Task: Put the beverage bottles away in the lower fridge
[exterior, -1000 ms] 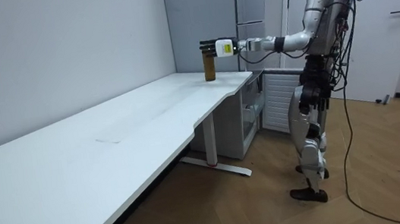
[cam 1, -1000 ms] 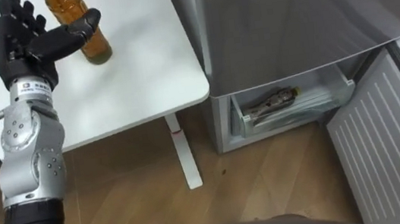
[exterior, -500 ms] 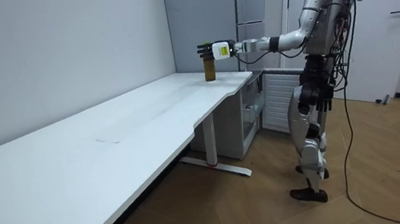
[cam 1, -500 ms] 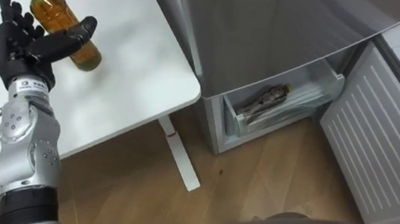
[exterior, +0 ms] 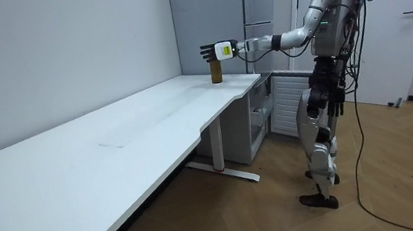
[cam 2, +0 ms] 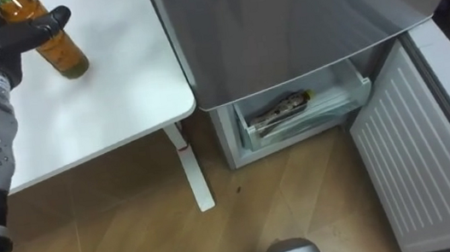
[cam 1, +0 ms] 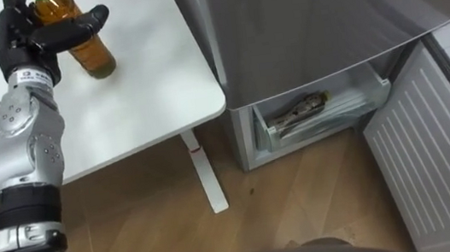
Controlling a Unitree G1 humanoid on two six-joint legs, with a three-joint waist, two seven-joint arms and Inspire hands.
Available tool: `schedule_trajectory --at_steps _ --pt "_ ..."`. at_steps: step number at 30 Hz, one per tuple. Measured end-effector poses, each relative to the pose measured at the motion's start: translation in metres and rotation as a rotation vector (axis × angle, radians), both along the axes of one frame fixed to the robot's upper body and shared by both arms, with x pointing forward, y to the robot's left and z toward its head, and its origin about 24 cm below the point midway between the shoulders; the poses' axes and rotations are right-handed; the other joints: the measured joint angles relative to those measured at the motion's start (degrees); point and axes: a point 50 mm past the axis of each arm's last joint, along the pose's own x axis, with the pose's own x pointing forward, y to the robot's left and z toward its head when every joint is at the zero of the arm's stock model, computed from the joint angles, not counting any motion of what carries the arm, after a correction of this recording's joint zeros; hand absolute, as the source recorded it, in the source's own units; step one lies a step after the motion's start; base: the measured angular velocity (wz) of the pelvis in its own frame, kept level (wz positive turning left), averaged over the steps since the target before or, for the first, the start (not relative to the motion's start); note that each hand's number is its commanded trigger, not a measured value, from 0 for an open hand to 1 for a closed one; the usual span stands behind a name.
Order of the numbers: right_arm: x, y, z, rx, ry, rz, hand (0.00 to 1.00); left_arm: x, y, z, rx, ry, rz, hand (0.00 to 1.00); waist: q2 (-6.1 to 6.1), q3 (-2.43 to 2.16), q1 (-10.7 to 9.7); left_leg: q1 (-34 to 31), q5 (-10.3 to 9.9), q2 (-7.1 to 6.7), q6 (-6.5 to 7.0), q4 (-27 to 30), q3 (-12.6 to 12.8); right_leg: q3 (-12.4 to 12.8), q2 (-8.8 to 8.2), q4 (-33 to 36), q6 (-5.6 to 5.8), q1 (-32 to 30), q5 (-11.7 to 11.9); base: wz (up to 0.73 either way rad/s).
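An amber drink bottle (cam 1: 89,55) with a green cap stands on the white table (cam 1: 136,102) near its right corner. My left hand (cam 1: 21,43) is stretched out beside it, open, fingers straight and the thumb reaching across the front of the bottle's upper part. In the room view the left hand (exterior: 210,50) hovers at the level of the top of the bottle (exterior: 217,72). The lower fridge drawer (cam 1: 336,117) stands open, and a second bottle (cam 1: 297,115) lies inside it.
The grey fridge (cam 1: 306,13) stands right of the table, its white ribbed lower door (cam 1: 436,160) swung open to the right. Wooden floor lies between the table leg (cam 1: 205,171) and the fridge. I stand in front of the fridge, beside the table's corner.
My left hand has shifted a little sideways by the bottle's top, fingers still open. The bottle stays on the table. The head camera has shifted slightly.
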Motion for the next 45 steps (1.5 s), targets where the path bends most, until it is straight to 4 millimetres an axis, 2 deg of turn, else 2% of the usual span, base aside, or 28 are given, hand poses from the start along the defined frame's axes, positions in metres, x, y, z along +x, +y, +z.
schedule_trajectory --at_steps 8,17,28,37,42,45 --pt "0.000 -0.008 0.002 -0.022 -0.001 -0.006 0.00 -0.004 0.014 -0.011 -0.003 0.077 0.036 0.00 -0.01 -0.03 0.08 0.06 0.00 0.02 0.00 -0.03 0.02 0.67 0.14 0.18 -0.02 -0.18 0.01 -0.02" --pt "-0.002 -0.011 0.004 -0.028 0.009 -0.003 0.00 -0.007 0.037 -0.003 0.041 0.078 0.080 0.00 -0.07 -0.05 0.07 0.08 -0.04 0.09 -0.06 0.04 -0.07 0.85 0.27 0.22 -0.14 -0.23 0.09 0.00" --pt "-0.001 -0.016 0.005 -0.042 0.009 0.000 0.00 -0.005 0.038 -0.010 0.027 0.113 0.075 0.00 0.41 -0.24 -0.07 0.00 -0.13 0.16 -0.18 0.05 -0.04 0.79 0.36 0.26 -0.15 -0.35 0.09 0.00" --pt "-0.001 -0.018 0.006 -0.053 0.017 -0.002 0.00 0.013 0.035 0.004 0.017 0.096 0.056 0.00 0.18 -0.20 -0.08 -0.50 -0.13 0.13 -0.17 0.11 0.29 0.96 0.36 0.43 -0.15 -0.71 0.08 0.00" --pt "-0.001 -0.018 0.006 -0.056 0.021 -0.003 0.00 0.013 0.033 0.003 0.009 0.115 0.039 0.00 0.05 -0.44 -0.08 -0.54 -0.13 0.12 -0.18 0.14 0.79 1.55 0.39 0.04 -0.15 -0.89 0.08 -0.06" --pt "0.000 -0.019 0.006 -0.058 0.020 -0.008 0.00 0.013 0.035 0.002 0.009 0.131 0.039 0.00 -0.16 -0.76 -0.09 -0.62 -0.13 0.10 -0.18 0.14 1.17 2.12 0.41 0.04 -0.15 -1.27 0.08 -0.08"
